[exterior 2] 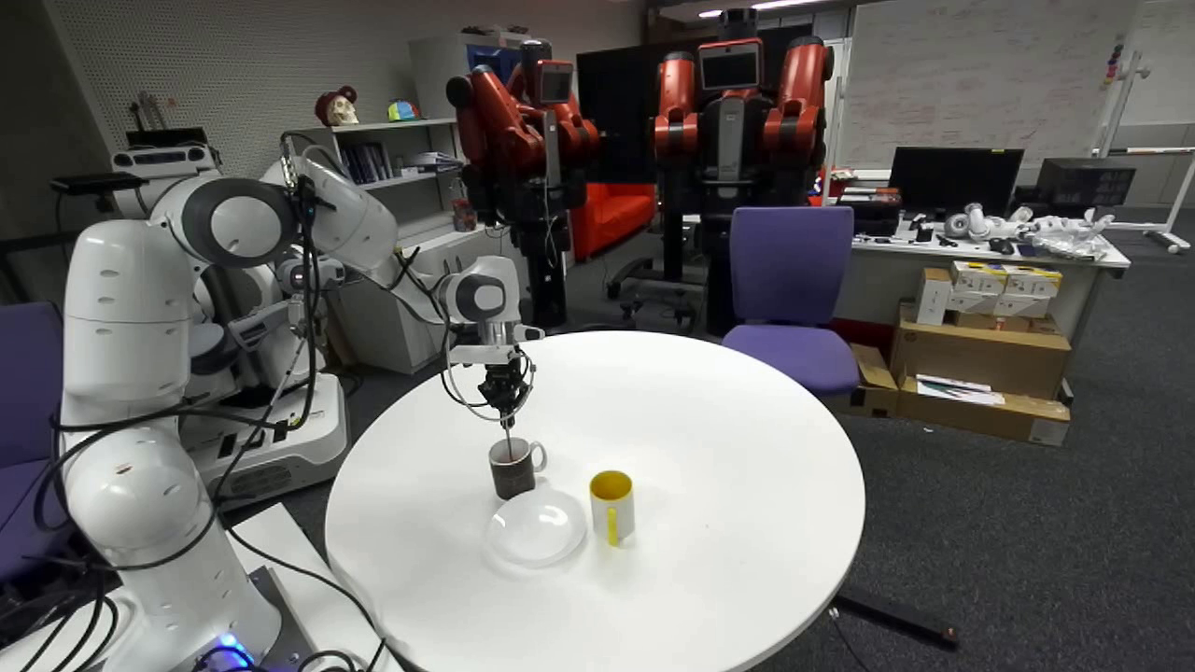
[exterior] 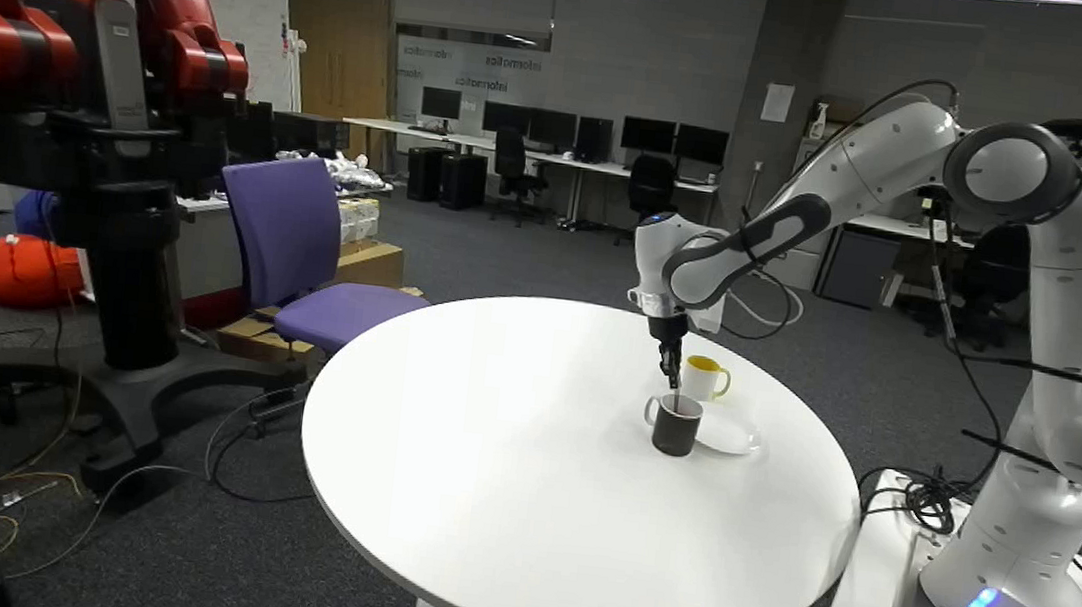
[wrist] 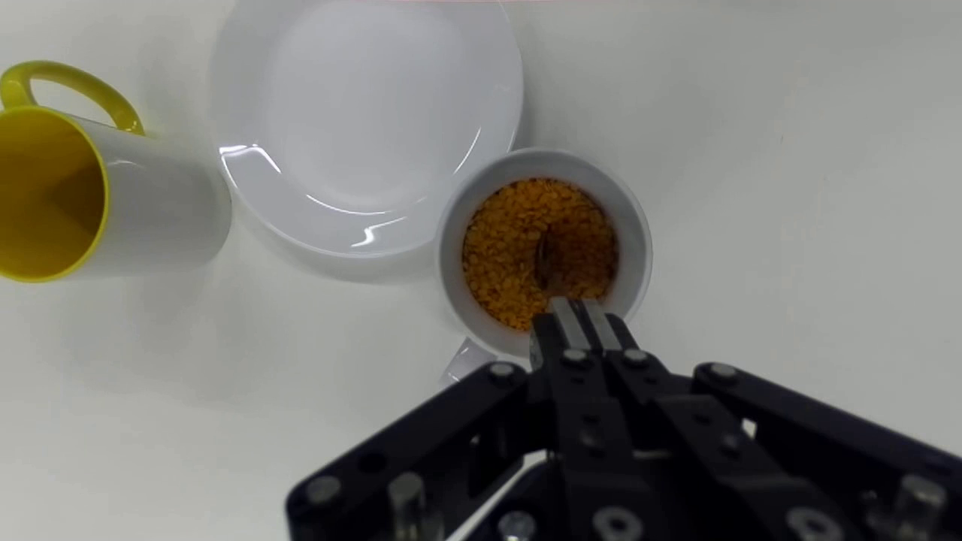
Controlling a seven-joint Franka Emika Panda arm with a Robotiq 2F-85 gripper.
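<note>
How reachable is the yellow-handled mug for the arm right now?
Probably not yet: the gripper is shut on a thin utensil dipping into the dark mug, though the yellow-handled mug stands unobstructed nearby.

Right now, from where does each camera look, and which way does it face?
In an exterior view: beside the table, facing monitors; arm at picture right.
In an exterior view: also beside it, facing two red robots; arm at picture left.
Wrist view: over the dark mug, facing down; only fingers show.
Both exterior views share arm, table, plate, dark mug.
</note>
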